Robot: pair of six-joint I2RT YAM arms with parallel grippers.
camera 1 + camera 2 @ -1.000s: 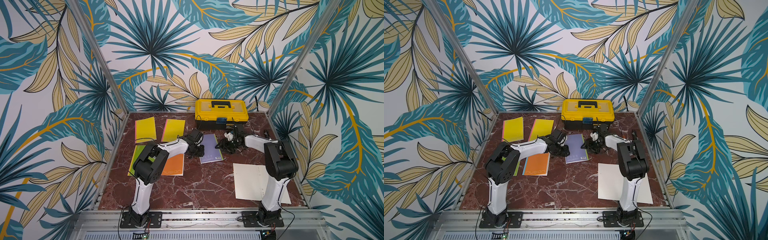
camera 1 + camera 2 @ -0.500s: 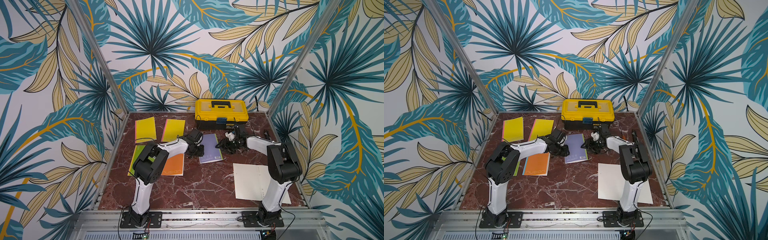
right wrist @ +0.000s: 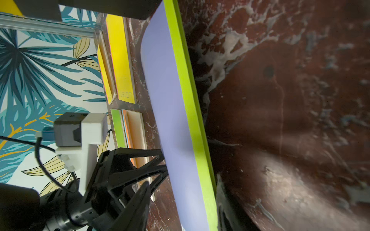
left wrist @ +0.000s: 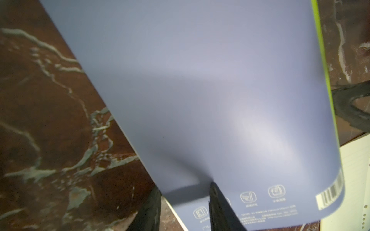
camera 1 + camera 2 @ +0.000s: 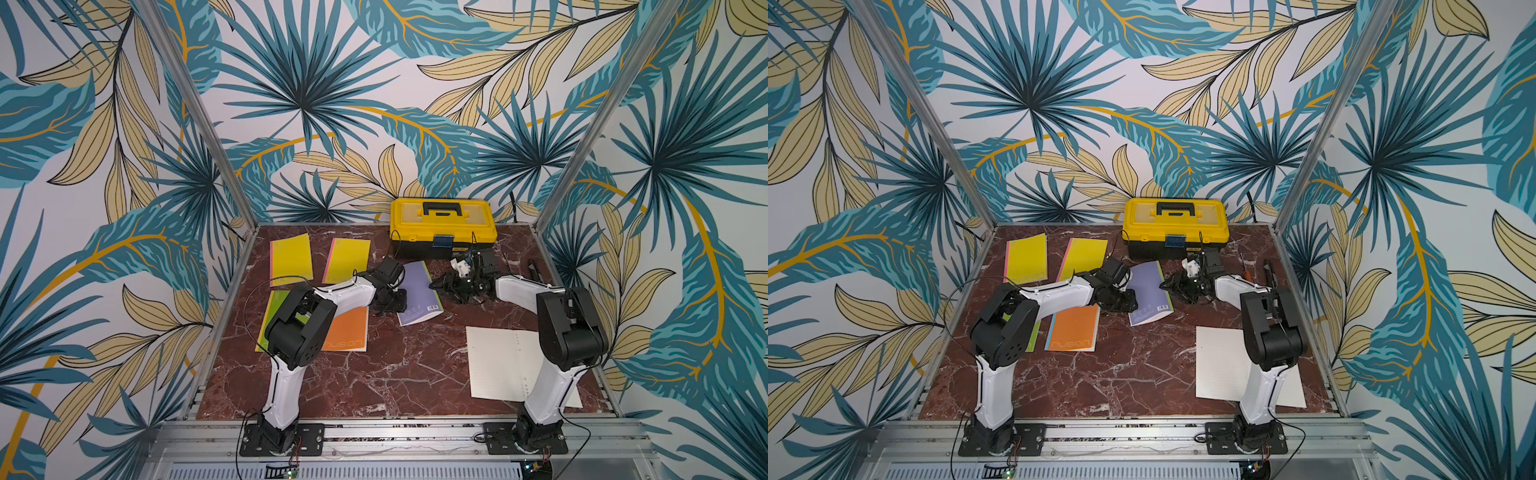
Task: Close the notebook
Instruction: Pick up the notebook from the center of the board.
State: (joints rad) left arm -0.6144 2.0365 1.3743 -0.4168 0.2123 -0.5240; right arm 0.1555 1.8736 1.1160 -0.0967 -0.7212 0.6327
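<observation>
The notebook (image 5: 417, 291) lies toward the back edge of the table (image 5: 374, 374), about midway between its side edges and just in front of the yellow toolbox (image 5: 442, 226). Its purple back cover faces up, barcode at the near corner. It looks folded over but not settled: the near edge curls up off the pages.

The left gripper (image 5: 400, 300) sits at the near corner on the cover's free side. Its fingers (image 4: 217, 202) are set narrow with that corner between them, one lying over the cover and the other off its edge. Whether they actually pinch the cover cannot be told. The right gripper (image 5: 440, 286) is just beside the green strip (image 3: 190, 100) along the spine side, fingers spread apart and holding nothing.

The step in hand, as I judge it, is laying the cover flat and letting go. To do it well:
- Bring the free corner down onto the pages before loosening anything, so the cover does not spring open.
- Use the right fingers to steady or press near the spine, which keeps the notebook from sliding toward the toolbox.
- Part the left fingers fully, then draw them off toward the left edge of the table, low and straight, without dragging the cover.
- Avoid pushing across the curl, as the thin cover would likely crease.
</observation>
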